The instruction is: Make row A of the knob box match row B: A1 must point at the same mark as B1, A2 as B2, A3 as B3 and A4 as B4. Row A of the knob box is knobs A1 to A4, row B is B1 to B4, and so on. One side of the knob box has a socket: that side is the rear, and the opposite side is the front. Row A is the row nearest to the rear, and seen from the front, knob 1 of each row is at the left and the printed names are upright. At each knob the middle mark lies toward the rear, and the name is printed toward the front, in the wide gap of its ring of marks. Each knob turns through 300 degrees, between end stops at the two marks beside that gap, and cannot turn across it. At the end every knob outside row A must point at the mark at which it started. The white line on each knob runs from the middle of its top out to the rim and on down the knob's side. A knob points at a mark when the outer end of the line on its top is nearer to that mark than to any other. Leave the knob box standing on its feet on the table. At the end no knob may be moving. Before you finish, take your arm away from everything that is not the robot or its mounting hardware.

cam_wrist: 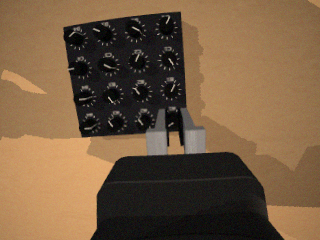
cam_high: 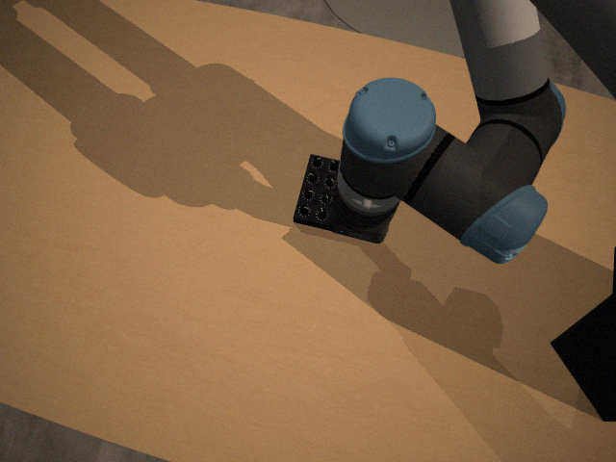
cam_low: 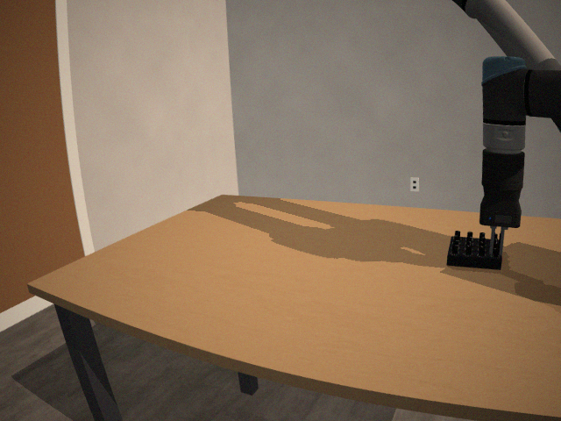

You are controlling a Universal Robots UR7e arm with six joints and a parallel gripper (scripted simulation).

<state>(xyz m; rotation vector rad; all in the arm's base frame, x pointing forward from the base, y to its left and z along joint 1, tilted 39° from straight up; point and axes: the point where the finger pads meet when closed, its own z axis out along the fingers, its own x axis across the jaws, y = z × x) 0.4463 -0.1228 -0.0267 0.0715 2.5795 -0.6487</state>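
The black knob box (cam_high: 311,223) (cam_low: 473,261) (cam_wrist: 129,106) stands on the table. The wrist view shows its names above their knobs, so row A is the bottom row there, with A1 at the right. My gripper (cam_low: 497,254) (cam_wrist: 173,120) is down at that corner, shut on knob A1 (cam_wrist: 171,123), whose short visible line slants to the lower left. B1 (cam_wrist: 172,89) has its line up and slightly right. A2 (cam_wrist: 145,120), A3 (cam_wrist: 116,122) and A4 (cam_wrist: 90,125) stand free. The socket is hidden, and A1's marks are mostly covered by the fingers.
B2 (cam_wrist: 142,92) stands close to the upper left of the fingers in the wrist view. Rows C and D lie farther up there. The arm hides part of the box in the top view. The wooden table (cam_high: 198,322) (cam_low: 272,308) extends around the box. A black block-like shape (cam_high: 592,352) is at the right.
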